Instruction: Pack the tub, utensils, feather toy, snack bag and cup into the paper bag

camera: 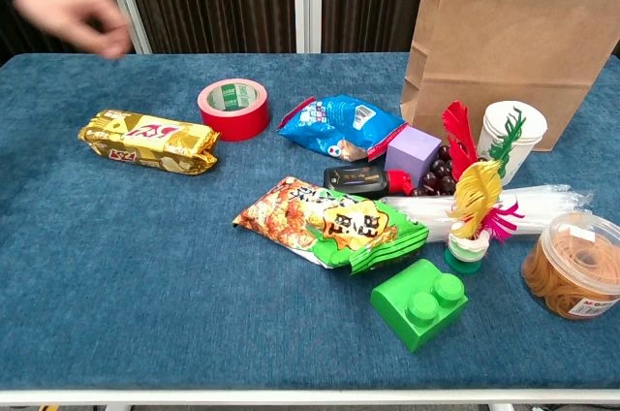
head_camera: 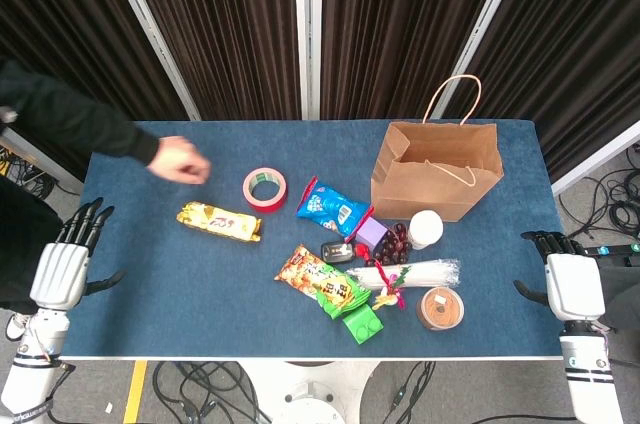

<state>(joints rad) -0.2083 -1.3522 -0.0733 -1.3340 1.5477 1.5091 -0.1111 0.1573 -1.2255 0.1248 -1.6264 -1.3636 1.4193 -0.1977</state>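
Two robot hands wait at opposite edges of a blue tabletop (head_camera: 150,274), and neither touches anything. At far left, the left hand (head_camera: 65,264) hangs off the tabletop's edge with its fingers (head_camera: 85,219) apart and holding nothing. A person's hand (head_camera: 180,159) reaches in near the back left, just beside a gold snack pack (head_camera: 218,222) and a red tape roll (head_camera: 265,189); both lie well apart from the left hand.

Toward the middle lie a blue snack bag (head_camera: 333,209) and an orange-and-green snack bag (head_camera: 322,281), the second with its long axis running diagonally toward the front right. Beside it sits a green toy block (head_camera: 362,323).

Right of centre, the packet of utensils (head_camera: 420,272) lies with its long axis across the tabletop, pointing left to right. The feather toy (camera: 475,203) stands in front of it, the white cup (head_camera: 425,229) behind it, and the tub (head_camera: 440,308) in front near the edge. The paper bag (head_camera: 435,169) stands upright and open behind the cup.

At far right, the right hand (head_camera: 570,284) has its fingers (head_camera: 535,241) spread and empty. The tub, utensils, cup and bag all lie to its left, and much nearer to it than to the left hand, so it seems the likelier one to begin.
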